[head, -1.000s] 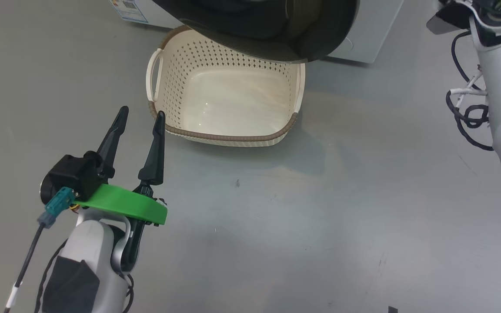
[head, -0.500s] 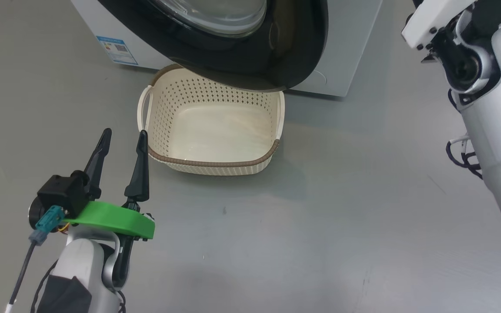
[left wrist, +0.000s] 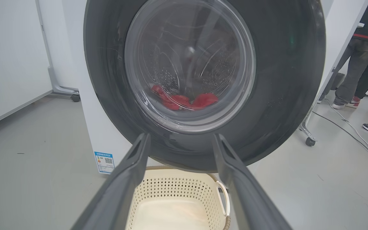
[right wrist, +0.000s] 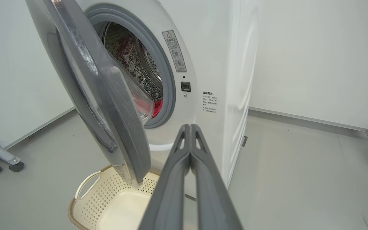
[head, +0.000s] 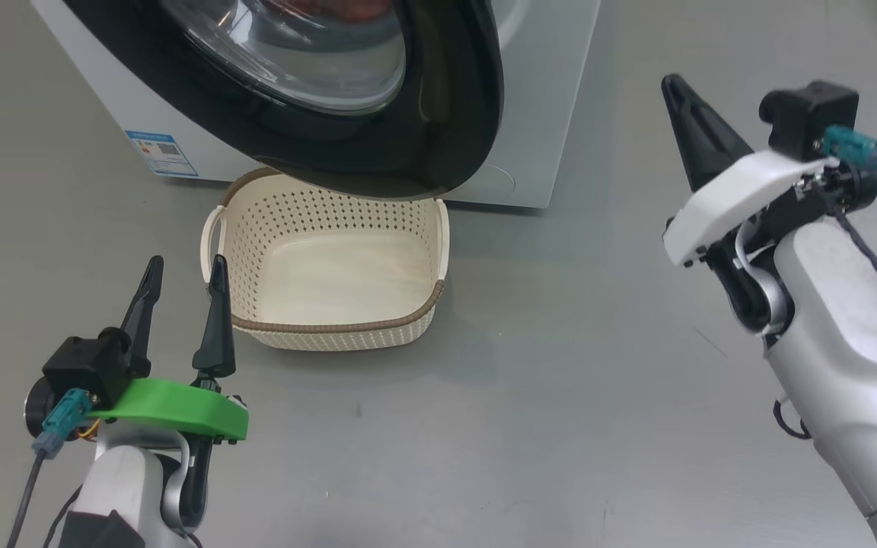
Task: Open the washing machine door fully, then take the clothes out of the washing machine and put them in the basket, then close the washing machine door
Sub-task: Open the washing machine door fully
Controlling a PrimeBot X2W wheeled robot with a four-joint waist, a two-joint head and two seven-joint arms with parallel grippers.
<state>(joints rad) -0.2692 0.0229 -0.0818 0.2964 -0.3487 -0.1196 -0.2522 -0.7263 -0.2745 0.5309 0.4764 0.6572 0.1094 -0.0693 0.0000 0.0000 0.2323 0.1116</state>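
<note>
Standing well above everything else, the washing machine (right wrist: pixel 203 64) is a boxy white front-loader with smooth enamelled panels, a grey rubber ring (right wrist: pixel 168 83) round its mouth and a dimpled steel drum (right wrist: pixel 129 57) behind it. The washing machine door (left wrist: pixel 286 80), a wide disc of glossy black plastic with a bulging clear bowl at its centre, stands swung out only part of the way, angled from the front and overhanging the rear of the basket (head: pixel 347 326). The first step therefore looks begun but not finished. The basket sits on the grey floor (head: pixel 560 380) just before the machine, a small cream plastic tub with perforated walls, a brown woven-look rim and looped side handles, and it is empty. The clothes (left wrist: pixel 184 100), soft crumpled red fabric, lie at the bottom of the drum, seen through the glass, so unloading and closing are all left to do. The left gripper (head: pixel 186 265) hovers beside the basket's near left corner, its fingers parted and holding nothing. The right gripper (right wrist: pixel 190 127) points toward the machine's front with its fingers pressed together, likewise holding nothing.
</note>
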